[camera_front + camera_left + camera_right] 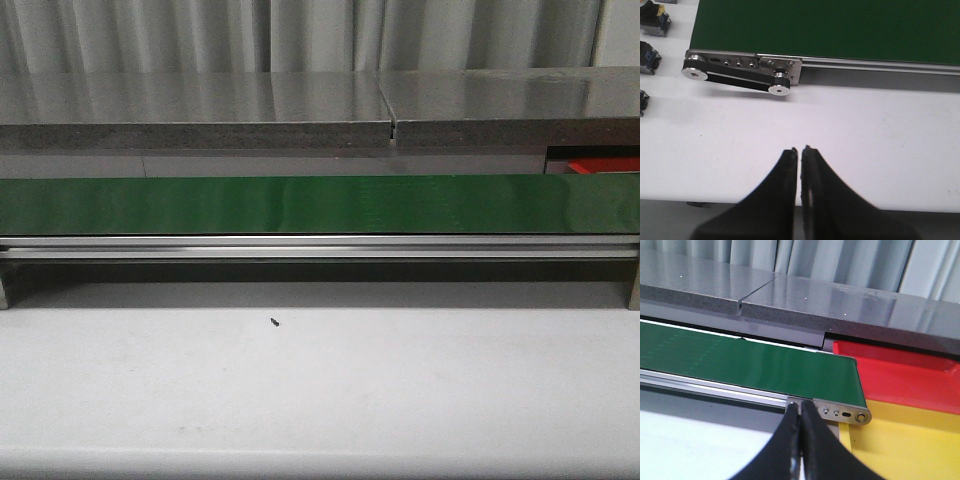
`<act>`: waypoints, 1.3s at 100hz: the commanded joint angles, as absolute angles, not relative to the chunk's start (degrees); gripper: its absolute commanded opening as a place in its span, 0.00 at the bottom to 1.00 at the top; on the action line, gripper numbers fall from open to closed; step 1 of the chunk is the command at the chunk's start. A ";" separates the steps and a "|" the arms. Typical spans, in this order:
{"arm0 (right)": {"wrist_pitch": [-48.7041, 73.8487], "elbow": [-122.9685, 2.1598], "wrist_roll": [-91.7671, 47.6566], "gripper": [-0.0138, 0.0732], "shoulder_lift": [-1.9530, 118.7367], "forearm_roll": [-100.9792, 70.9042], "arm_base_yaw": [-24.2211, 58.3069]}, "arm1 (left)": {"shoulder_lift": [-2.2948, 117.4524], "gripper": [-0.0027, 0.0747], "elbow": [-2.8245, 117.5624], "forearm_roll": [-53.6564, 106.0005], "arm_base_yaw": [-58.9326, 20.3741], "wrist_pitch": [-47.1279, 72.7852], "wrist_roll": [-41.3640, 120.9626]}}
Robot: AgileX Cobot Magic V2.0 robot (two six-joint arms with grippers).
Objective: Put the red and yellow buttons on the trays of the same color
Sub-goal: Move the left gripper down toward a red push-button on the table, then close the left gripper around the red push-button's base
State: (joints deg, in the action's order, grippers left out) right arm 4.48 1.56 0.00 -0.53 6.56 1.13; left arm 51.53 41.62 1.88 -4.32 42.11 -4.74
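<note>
Both claws are being held pinched shut on nothing: the left gripper (799,150) over the white table (865,150), the right gripper (800,407) just before the belt's end. The placing is judged not yet begun. The green belt (300,204) is lying bare, its long axis running left to right. At its right end the red tray (900,375) and yellow tray (910,440) are being kept side by side, probably to catch arrivals. No red or yellow button is being seen on the belt.

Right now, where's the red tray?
The red tray sits at the belt's right end, behind the yellow tray, in the right wrist view. The front view shows only a red sliver at far right.
</note>
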 commanded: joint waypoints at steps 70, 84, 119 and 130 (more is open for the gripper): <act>-0.45 1.53 0.00 0.02 -1.27 6.50 1.25 | 52.53 0.88 43.94 -4.56 9.14 40.90 -10.56; -0.45 1.53 0.00 0.02 -1.27 6.50 1.25 | 57.48 0.88 45.29 -3.57 16.81 40.13 -10.56; -0.45 1.53 0.00 0.02 -1.27 6.50 1.25 | 73.97 0.88 53.18 -4.13 22.61 38.73 -10.56; -0.45 1.53 0.00 0.02 -1.27 6.50 1.25 | 78.93 0.88 55.84 -4.14 22.61 38.59 -10.56</act>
